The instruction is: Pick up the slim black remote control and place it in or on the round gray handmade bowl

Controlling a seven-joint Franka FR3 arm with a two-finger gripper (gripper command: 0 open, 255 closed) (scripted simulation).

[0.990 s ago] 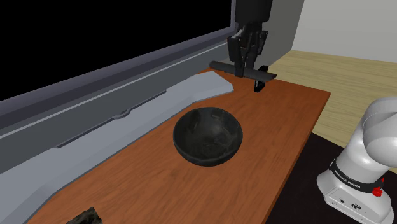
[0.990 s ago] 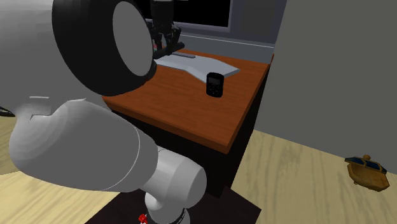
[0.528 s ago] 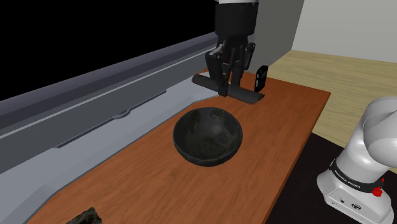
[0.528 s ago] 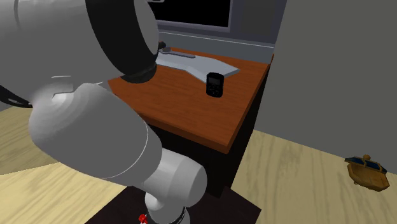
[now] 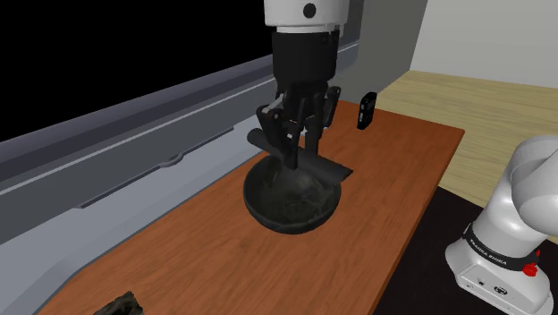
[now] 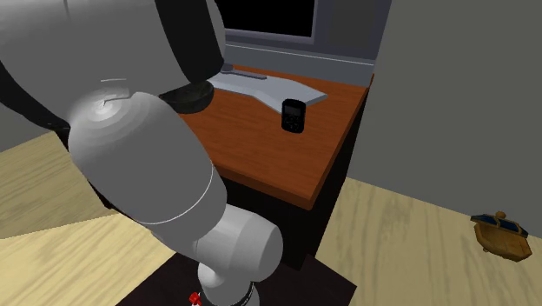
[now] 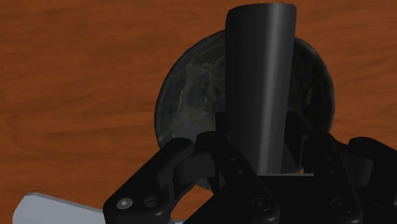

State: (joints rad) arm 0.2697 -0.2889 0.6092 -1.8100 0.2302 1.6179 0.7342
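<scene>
My gripper [image 5: 299, 150] is shut on the slim black remote [image 5: 332, 168], clasping it near its middle and holding it roughly level. It hangs just above the round dark grey bowl [image 5: 291, 199], which stands in the middle of the brown wooden table [image 5: 393, 188]. One end of the remote reaches past the bowl's rim towards the shoulder view's right. In the wrist view the remote [image 7: 259, 89] runs out from between the fingers [image 7: 219, 149] across the mottled bowl [image 7: 188, 95] below. In the second exterior view the arm covers most of the bowl [image 6: 193, 96].
A small black upright device [image 5: 366, 111] stands near the table's far end, also in the second exterior view [image 6: 294, 116]. A grey slab [image 5: 134, 197] lies along the screen side. A dark lump [image 5: 121, 306] sits at the near corner. A brown object [image 6: 502, 236] lies on the floor.
The gripper has carried the remote from the table's far end, beside the small device, back towards the shoulder view's left and down, so it now hangs over the bowl.
</scene>
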